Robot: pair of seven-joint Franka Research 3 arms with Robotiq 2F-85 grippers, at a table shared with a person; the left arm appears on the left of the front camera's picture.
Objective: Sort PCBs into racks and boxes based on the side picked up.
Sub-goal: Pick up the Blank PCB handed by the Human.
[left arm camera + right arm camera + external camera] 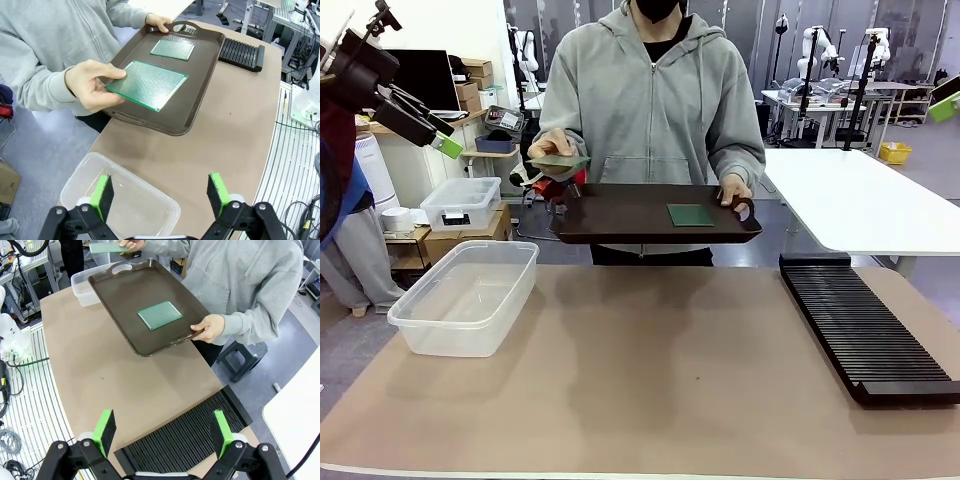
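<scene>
The person at the far side of the table held a dark brown tray by the handle with one hand, its near edge over the far edge of the table. One PCB lay flat on the tray, toward the robot's right. The person's other hand pinched a second PCB by one edge and held it roughly level over the tray's other end; in the front view it appeared to be lifted clear of the tray. Its upper face showed fine pale lines in the left wrist view.

The left gripper was raised high above the robot's left side of the table, its green-padded fingers spread wide with nothing between them. Below it stood the clear plastic tub, with no board in it, well apart from the tray.

The right gripper hung over the long black slotted rack, jaws likewise wide apart and holding nothing. The rack lay along the robot's right edge of the table, its slots unfilled.

A smaller clear box with a white lid sat on a low stand beyond the tub.
</scene>
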